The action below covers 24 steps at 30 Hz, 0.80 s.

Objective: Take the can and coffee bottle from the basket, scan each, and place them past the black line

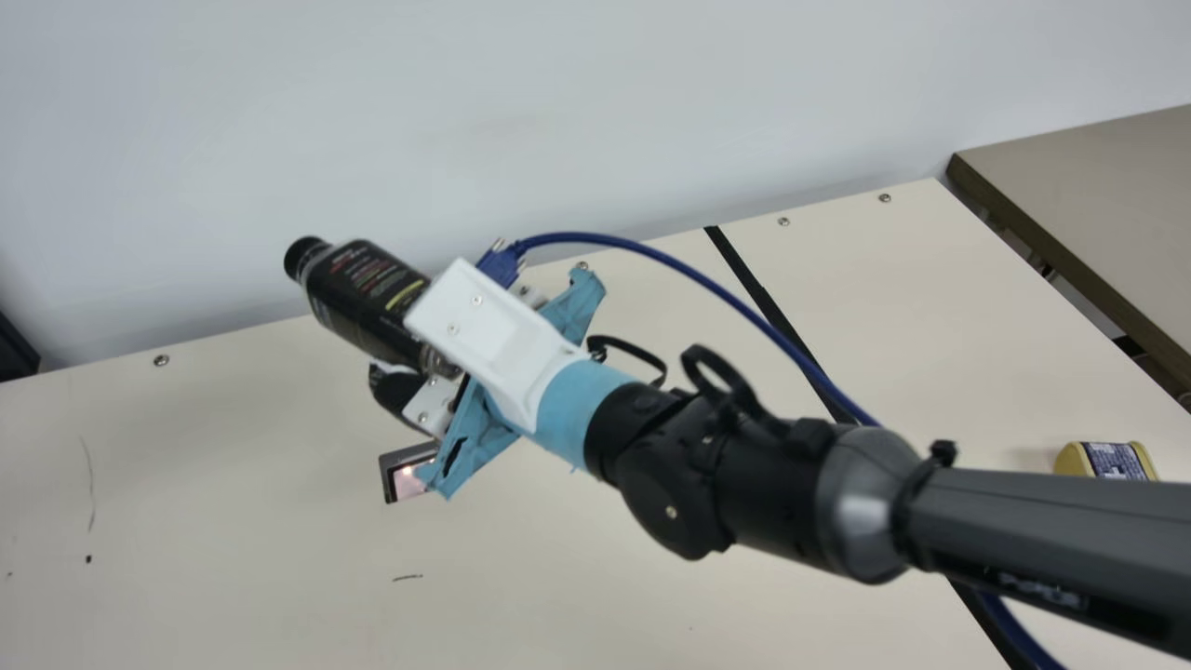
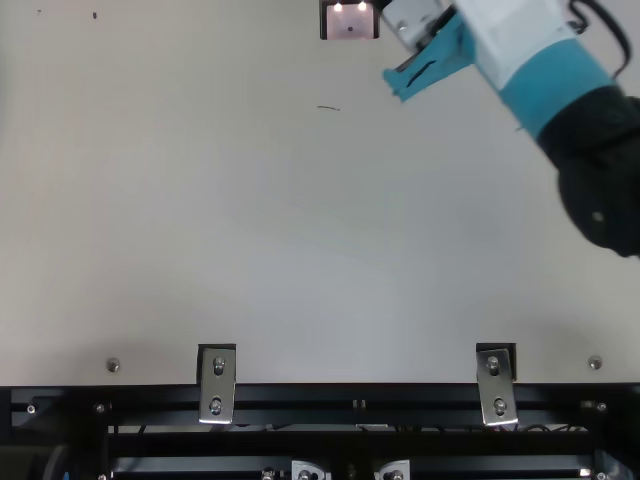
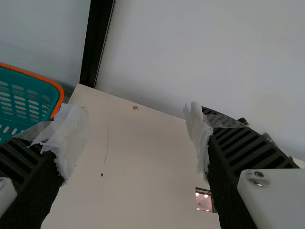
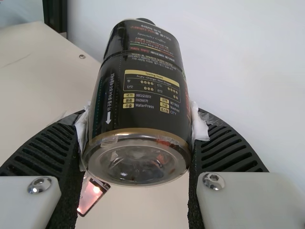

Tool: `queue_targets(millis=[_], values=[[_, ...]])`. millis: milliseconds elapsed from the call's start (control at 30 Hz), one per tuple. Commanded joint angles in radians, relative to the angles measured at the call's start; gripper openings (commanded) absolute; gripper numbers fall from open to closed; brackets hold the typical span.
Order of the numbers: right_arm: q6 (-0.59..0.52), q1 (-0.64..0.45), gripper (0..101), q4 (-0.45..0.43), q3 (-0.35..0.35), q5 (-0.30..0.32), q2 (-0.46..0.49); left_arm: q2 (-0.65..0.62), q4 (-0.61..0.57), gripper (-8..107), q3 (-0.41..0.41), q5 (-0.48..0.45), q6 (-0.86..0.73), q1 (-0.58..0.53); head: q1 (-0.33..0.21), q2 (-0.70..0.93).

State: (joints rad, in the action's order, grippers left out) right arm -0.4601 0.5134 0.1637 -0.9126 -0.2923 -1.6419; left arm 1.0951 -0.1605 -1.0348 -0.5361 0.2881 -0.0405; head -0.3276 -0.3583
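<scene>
While the right end effector (image 4: 138, 119) grips the coffee bottle (image 1: 363, 293) near its base, fingers parted to its width, above the scanner (image 1: 406, 482), the left end effector (image 3: 132, 114) is wide open and holds nothing. The can (image 1: 1107, 458), back along the right end effector's arm and past the black line (image 1: 741, 270), seems done, leaving the bottle's placing. That arm partly hides the can, and whether the bottle's scan has registered can't be told.

light: soft, even | shadows: faint, table (image 1: 233, 558) | bright spots: scanner (image 2: 350, 24)
</scene>
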Motion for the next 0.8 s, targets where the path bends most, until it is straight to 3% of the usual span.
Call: queue_targets(millis=[0, 200, 367, 533, 767], values=[[0.0, -0.014, 0, 0.0, -0.006, 0.071, 0.035, 0.0, 0.0, 90, 0.0, 0.0, 0.0, 0.0, -0.001, -0.017], [-0.004, -0.074, 0, -0.009, 0.0, 0.137, 0.09, 0.0, 0.0, 90, 0.0, 0.0, 0.0, 0.0, -0.001, -0.017], [-0.016, -0.148, 0, -0.005, 0.046, 0.119, 0.104, 0.0, 0.0, 90, 0.0, 0.0, 0.0, 0.0, 0.004, -0.039], [-0.036, -0.221, 0, 0.035, 0.107, 0.043, 0.099, 0.0, 0.0, 90, 0.0, 0.0, 0.0, 0.0, 0.018, -0.113], [-0.064, -0.292, 0, 0.107, 0.193, -0.135, 0.077, 0.0, 0.0, 90, 0.0, 0.0, 0.0, 0.0, 0.029, -0.233]])
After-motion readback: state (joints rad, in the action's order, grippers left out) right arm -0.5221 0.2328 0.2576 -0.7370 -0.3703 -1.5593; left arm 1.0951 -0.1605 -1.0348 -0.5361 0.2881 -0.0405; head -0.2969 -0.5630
